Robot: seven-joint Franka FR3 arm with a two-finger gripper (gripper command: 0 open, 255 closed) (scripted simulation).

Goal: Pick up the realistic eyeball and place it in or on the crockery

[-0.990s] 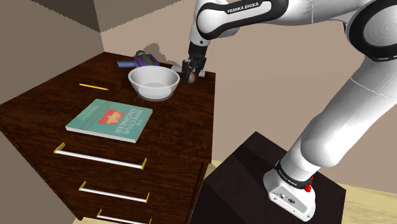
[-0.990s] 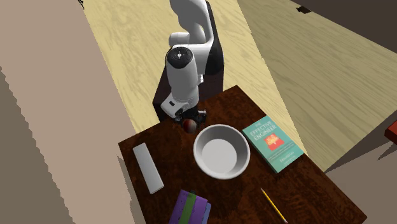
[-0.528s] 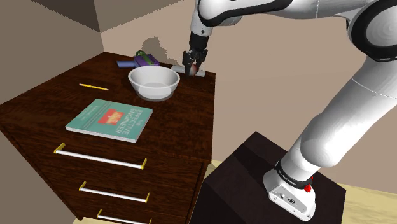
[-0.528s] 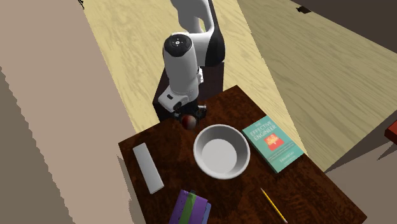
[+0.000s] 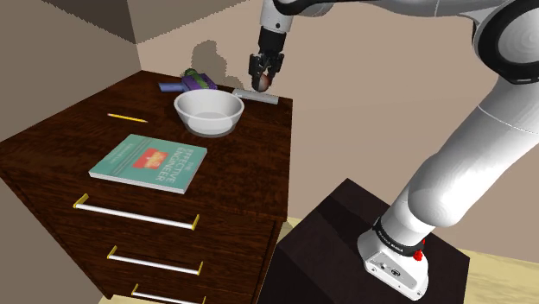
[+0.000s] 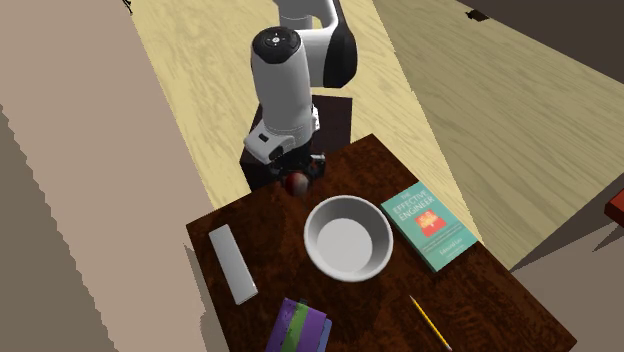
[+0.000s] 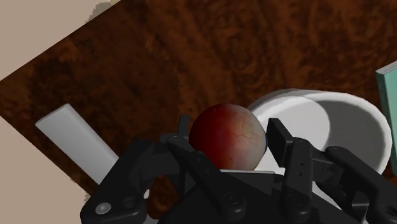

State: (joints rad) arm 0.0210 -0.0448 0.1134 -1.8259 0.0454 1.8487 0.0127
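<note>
Dark red, veined sphere = the eyeball [image 7: 228,135]. In wrist view its lower part is hidden behind the black end effector [image 7: 230,141], and no iris can be made out from this side. The end effector's fingers [image 7: 278,139] are clamped on it, one each side.

In second exterior view the white arm covers most of the end effector [image 6: 297,178]. The eyeball [image 6: 295,184] peeks out below the arm as a small red spot. The purple/green object [image 6: 300,328] is cut off by that view's bottom edge; hard to say what it is. In wrist view the teal book [image 7: 387,108] is a sliver at the frame edge, and the white bowl [image 7: 347,121] is partly behind a finger.

Eyeball pos.: held in the end effector [image 5: 263,76], off the dark wood counter [image 5: 242,164]. In shoulder view the eyeball [image 5: 263,81] hangs above the grey bar [image 5: 256,94], up and to the right of the bowl [image 5: 208,112], not touching either. In second exterior view it sits just beyond the rim of the bowl [image 6: 312,215], not over the hollow.

Vs 1.0 s ago: the end effector was low beside the bowl rim; now it's clearly higher, w/ the eyeball lifted along. Bowl, book [image 5: 149,162], yellow pencil [image 5: 127,117] and grey bar [image 6: 231,263] haven't shifted.
</note>
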